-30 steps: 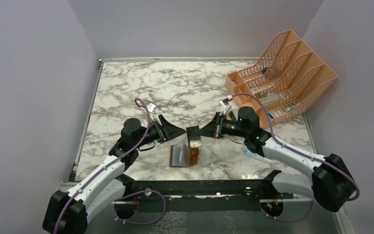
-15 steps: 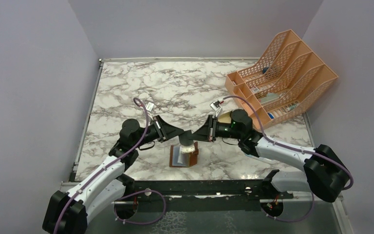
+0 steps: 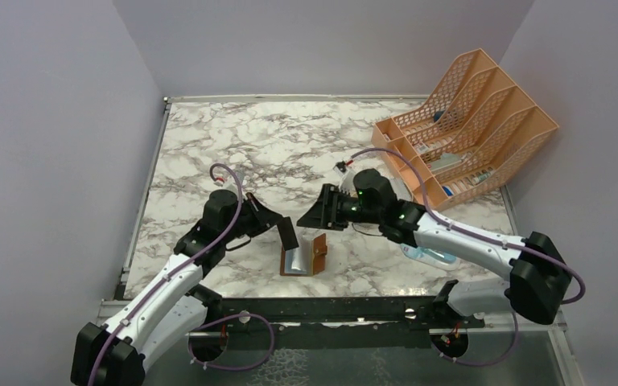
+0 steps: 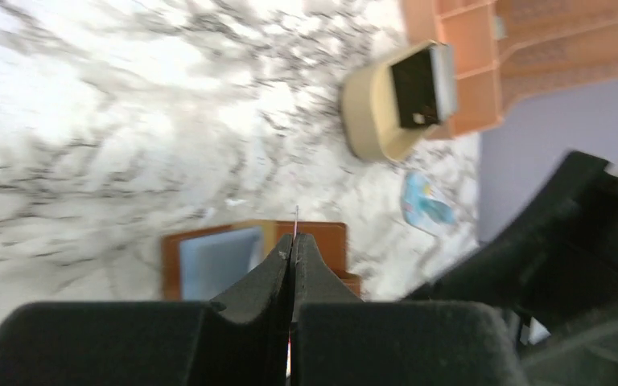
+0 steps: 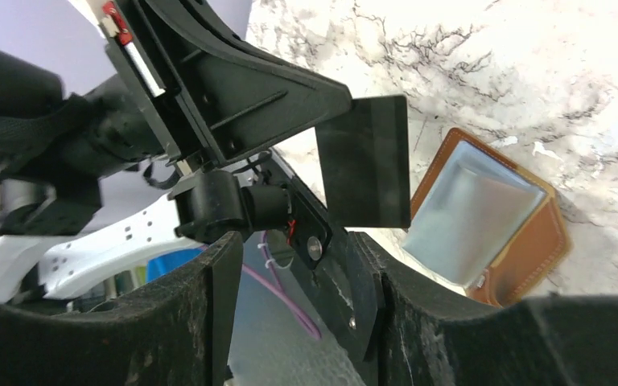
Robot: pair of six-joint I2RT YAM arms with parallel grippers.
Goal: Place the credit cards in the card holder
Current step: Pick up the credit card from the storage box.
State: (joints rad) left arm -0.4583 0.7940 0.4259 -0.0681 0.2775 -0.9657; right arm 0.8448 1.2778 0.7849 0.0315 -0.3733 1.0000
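The left gripper (image 3: 280, 227) has its jaws pressed together on a dark credit card (image 3: 289, 235). The card holder (image 3: 319, 254) lies open on the marble table (image 3: 209, 153), just beside the card at its 5 o'clock. At the holder's 12 o'clock, the right gripper (image 3: 306, 220) has its jaws spread and holds nothing.

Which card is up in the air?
The dark card, pinched in the left gripper's jaws; the other cards lie in the tan tray.

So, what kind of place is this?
Probably a robot test cell: a marble-pattern table boxed in by plain lilac walls, the left arm and right arm mounted at its near edge, an orange file rack.
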